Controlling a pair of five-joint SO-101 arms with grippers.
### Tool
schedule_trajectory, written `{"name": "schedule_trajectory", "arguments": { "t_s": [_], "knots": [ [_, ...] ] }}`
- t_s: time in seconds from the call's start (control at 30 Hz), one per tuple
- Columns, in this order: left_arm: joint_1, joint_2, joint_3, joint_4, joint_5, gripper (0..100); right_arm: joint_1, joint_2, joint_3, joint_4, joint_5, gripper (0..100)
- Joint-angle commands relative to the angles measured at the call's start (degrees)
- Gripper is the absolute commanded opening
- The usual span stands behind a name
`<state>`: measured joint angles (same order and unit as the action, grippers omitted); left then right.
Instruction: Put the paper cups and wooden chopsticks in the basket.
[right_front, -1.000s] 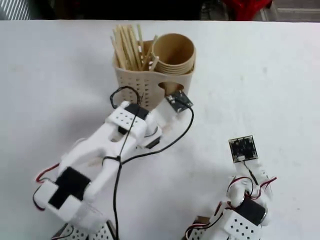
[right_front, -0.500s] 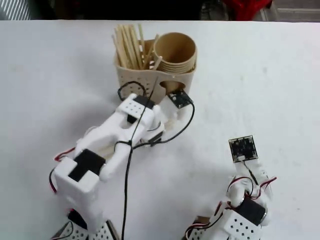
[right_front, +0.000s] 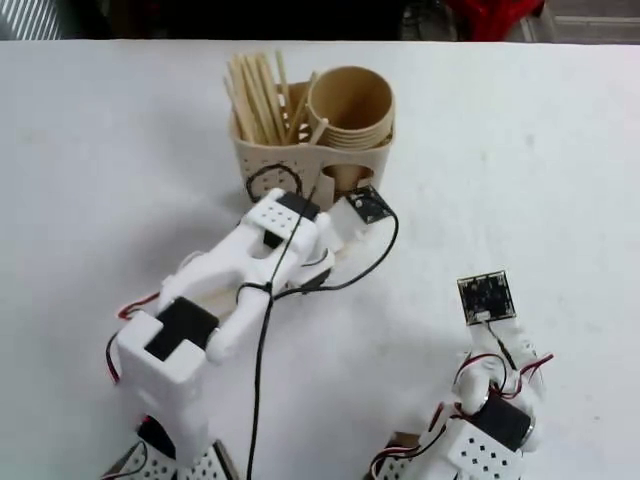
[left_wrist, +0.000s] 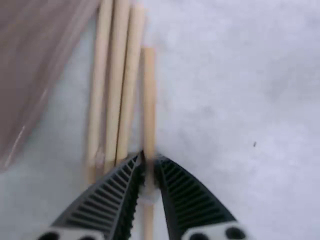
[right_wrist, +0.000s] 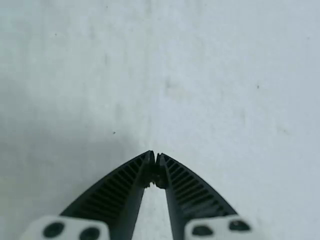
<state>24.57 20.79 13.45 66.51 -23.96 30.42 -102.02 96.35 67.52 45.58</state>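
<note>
The basket (right_front: 250, 160) stands at the far middle of the bench (right_front: 520, 150). Its two sides are both filled: a bundle of chopsticks (right_front: 258, 95) leans upright in one, and a stack of cups (right_front: 350, 105) sits in the other, mouth up.

In the left wrist view, the left hand (left_wrist: 149, 162) is pressed together on one chopstick (left_wrist: 148, 90), which lies flat on the bench and points straight away from the fingertips. Three loose chopsticks (left_wrist: 116, 85) lie side by side just beside it, roughly parallel.

From above, the left arm (right_front: 270, 245) stretches forward and low, its wrist close to the basket's near wall. The right arm (right_front: 490, 400) is folded back at the near edge, well apart from the basket. The right hand (right_wrist: 154, 167) is pressed together on nothing, above bare bench.
</note>
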Motion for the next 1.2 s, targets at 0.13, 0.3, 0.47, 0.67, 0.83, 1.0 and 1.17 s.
{"name": "schedule_trajectory", "arguments": {
  "t_s": [0.13,0.3,0.47,0.67,0.83,1.0,1.17],
  "knots": [
    [1.5,-1.0,-1.1,2.0,0.7,2,0.0,-0.5,0.5,-0.2,0.4,1.8],
    [0.8,-8.1,1.8,1.3,0.8,2,0.0,-0.5,0.5,-0.2,0.4,1.8],
    [0.8,-18.1,10.5,-3.2,0.6,2,0.0,-0.5,0.5,-0.3,0.4,1.8],
    [-0.1,-24.0,13.8,-3.9,0.5,3,0.0,-0.5,0.5,-0.3,0.4,1.8],
    [-5.5,-29.4,17.5,-1.4,0.5,6,0.0,-0.5,0.5,-0.3,0.4,1.8],
    [-9.3,-38.7,31.6,-10.9,-0.5,7,0.0,-0.6,0.5,-0.4,0.4,1.8],
    [-9.6,-43.6,35.8,-12.0,-2.0,7,0.0,-0.6,0.5,-0.4,0.4,1.8]
  ]
}}
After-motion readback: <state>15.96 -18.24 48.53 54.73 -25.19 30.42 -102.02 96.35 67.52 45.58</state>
